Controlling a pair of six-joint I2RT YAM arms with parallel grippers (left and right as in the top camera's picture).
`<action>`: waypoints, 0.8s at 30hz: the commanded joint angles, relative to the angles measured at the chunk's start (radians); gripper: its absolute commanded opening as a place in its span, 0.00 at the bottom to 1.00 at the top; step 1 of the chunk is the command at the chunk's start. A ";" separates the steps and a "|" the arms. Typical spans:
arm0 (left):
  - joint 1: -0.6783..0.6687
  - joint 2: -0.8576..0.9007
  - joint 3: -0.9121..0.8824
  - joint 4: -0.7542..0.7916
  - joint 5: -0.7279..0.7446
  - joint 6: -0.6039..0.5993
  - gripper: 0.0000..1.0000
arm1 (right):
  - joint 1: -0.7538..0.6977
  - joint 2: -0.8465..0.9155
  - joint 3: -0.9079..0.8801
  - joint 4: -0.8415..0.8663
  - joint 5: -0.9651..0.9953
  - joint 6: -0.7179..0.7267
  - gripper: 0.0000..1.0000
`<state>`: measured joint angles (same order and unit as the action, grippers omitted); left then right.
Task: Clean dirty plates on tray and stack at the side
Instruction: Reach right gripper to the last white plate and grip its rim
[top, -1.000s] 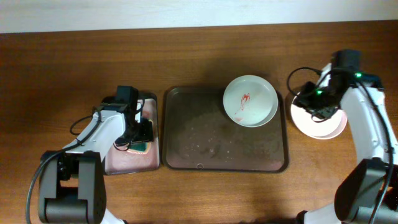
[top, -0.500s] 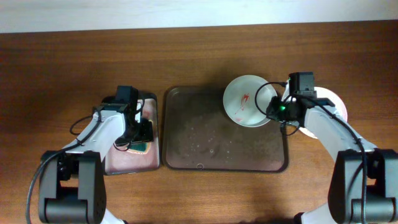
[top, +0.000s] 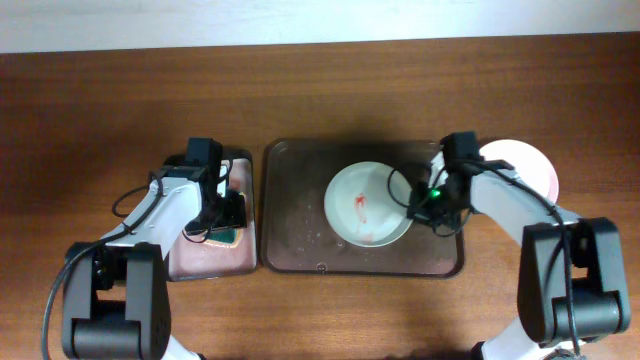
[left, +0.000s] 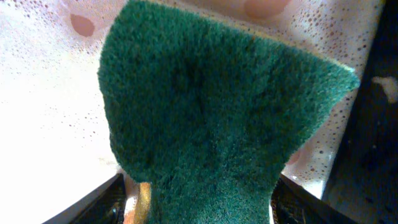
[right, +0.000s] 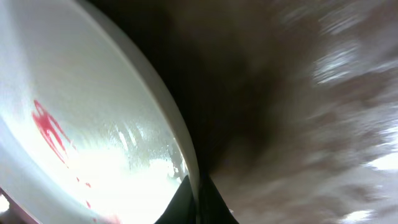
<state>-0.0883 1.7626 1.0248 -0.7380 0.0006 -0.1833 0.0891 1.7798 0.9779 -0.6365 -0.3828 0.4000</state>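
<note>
Clamps the right gripper (top: 424, 200) on the rim of the red-smeared plate (top: 362, 205) in the tray (top: 300, 245), holds the left gripper open around the green sponge (left: 217, 112) over the soapy dish (top: 205, 260), seemingly leaves scrubbing and stacking onto the clean plate (top: 525, 165) beside the tray undone

Dark brown wood table (top: 100, 100), grain running sideways. Pale wall strip (top: 300, 20) along top edge. Even light.

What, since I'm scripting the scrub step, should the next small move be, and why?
Probably shut the left hand on the sponge, then carry it over to the plate and wipe its red smear: the right hand grips the plate's rim on the tray, steadying it.
</note>
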 joint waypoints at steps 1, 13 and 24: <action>0.002 0.003 0.007 0.000 0.003 -0.002 0.71 | 0.084 0.006 -0.003 0.007 -0.040 0.028 0.05; 0.002 0.003 0.007 0.032 0.004 -0.002 0.71 | 0.079 0.006 -0.009 0.124 0.006 0.024 0.18; 0.002 0.003 0.007 0.109 0.004 -0.040 0.53 | 0.140 0.006 -0.014 0.098 0.066 0.025 0.04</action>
<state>-0.0883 1.7626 1.0248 -0.6472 0.0002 -0.2096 0.2256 1.7798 0.9737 -0.5316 -0.3481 0.4221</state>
